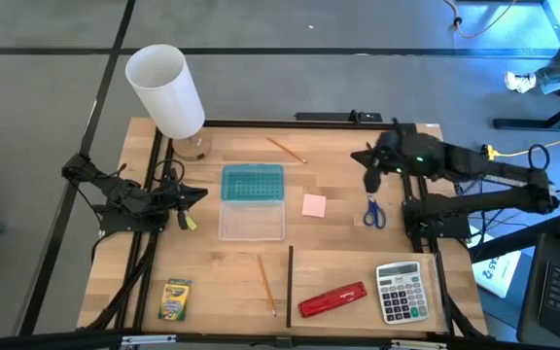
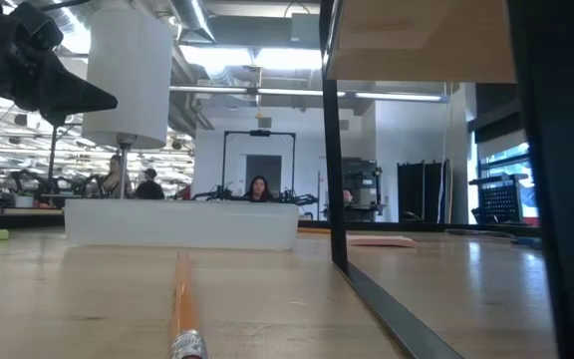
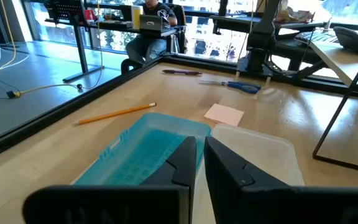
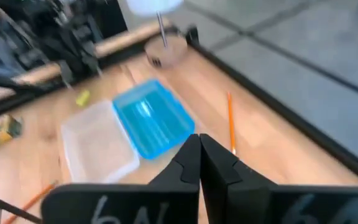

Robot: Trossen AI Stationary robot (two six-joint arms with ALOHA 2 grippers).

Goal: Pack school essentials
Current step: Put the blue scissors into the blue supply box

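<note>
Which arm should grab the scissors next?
Probably the right. Its gripper hangs just beyond the scissors, fingers shut, and would need to open. The left gripper sits left of the open case, at the table's left edge.

Even overhead light falls on the wooden counter [image 1: 338,253] in the high view, with soft short shadows; the low view is backlit by bright ceiling strips, the pencil [image 2: 181,309] nearest the lens blurred; the right wrist view is smeared throughout; daylight from windows brightens the left wrist view, its fingers [image 3: 182,163] dark.
</note>
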